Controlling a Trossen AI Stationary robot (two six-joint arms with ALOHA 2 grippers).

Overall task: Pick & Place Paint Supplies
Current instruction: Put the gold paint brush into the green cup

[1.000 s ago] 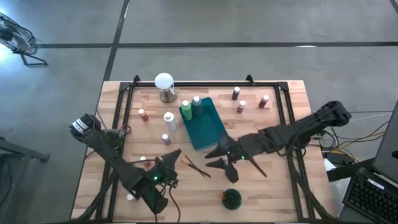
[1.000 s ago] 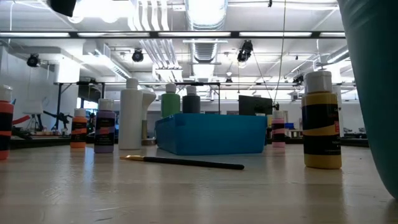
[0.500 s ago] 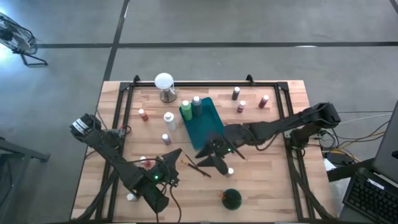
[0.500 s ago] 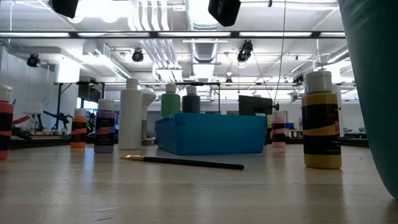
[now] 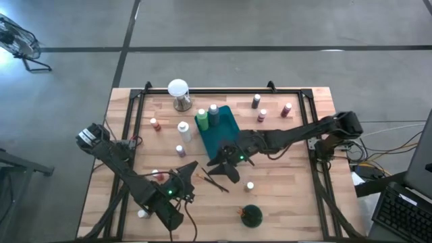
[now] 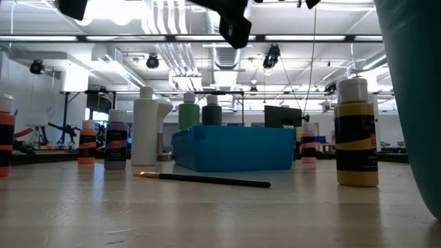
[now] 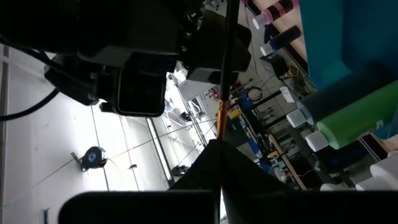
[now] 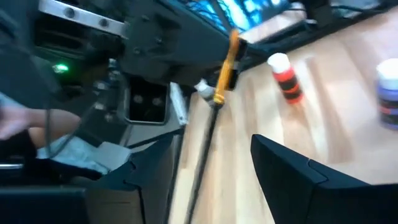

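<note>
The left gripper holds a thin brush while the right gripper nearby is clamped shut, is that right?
Not quite. The right gripper is open, fingers spread apart, as the right wrist view shows. The left gripper does hold the thin brush.

Overhead, table-level, two wrist-mounted views
</note>
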